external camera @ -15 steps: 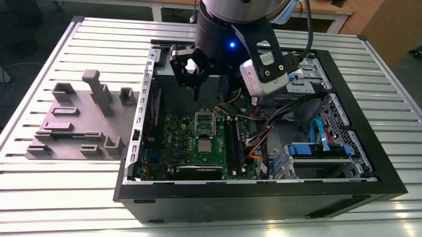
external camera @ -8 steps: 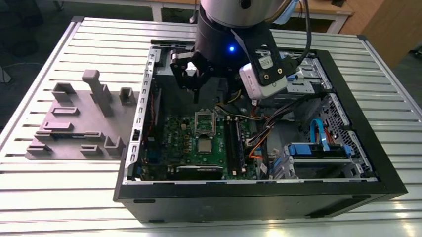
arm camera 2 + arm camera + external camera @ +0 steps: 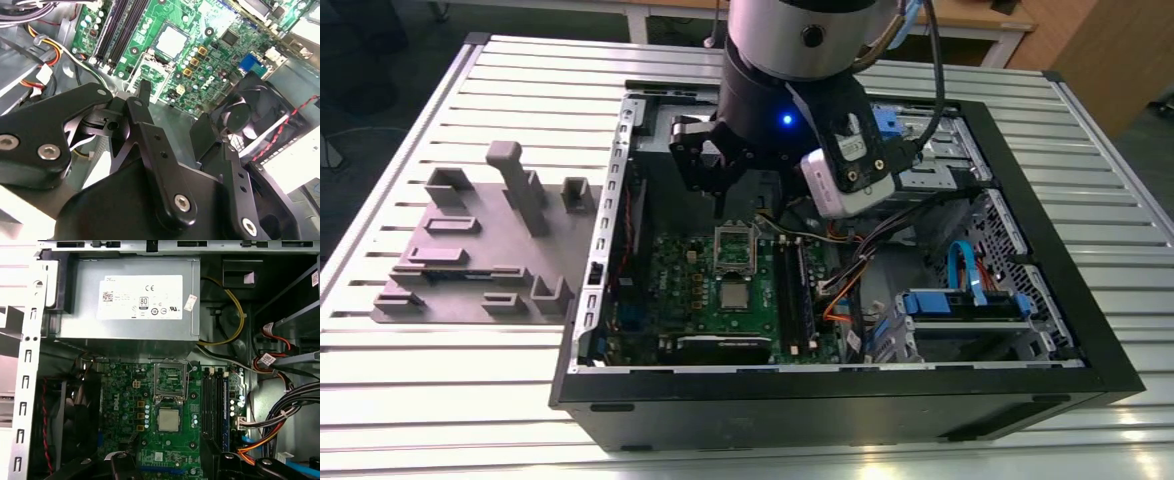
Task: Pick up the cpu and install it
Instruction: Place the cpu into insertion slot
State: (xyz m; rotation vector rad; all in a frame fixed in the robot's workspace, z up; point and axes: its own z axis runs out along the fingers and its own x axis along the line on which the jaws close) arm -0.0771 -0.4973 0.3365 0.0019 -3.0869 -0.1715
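The cpu (image 3: pixel 735 293) is a small silver square lying flat in its socket on the green motherboard (image 3: pixel 687 290), inside the open computer case. It also appears in both wrist views (image 3: pixel 169 420) (image 3: pixel 171 40). The silver socket frame (image 3: pixel 171 382) is flipped open beside the cpu, on the side toward the power supply. My gripper (image 3: pixel 716 172) hangs above the board, over the edge near the power supply. It is open and holds nothing. Its black fingers (image 3: pixel 145 95) stand well apart, with the case floor visible between them. The gripper (image 3: pixel 172 462) is well clear of the cpu.
A grey power supply box (image 3: pixel 130 300) with a white label lines the case wall. A black fan (image 3: pixel 250 115) sits by the board. Memory slots (image 3: pixel 215 405) and bundled cables (image 3: pixel 280 415) flank the socket. A grey fixture plate (image 3: pixel 480 240) lies on the slatted table at the exterior view's left.
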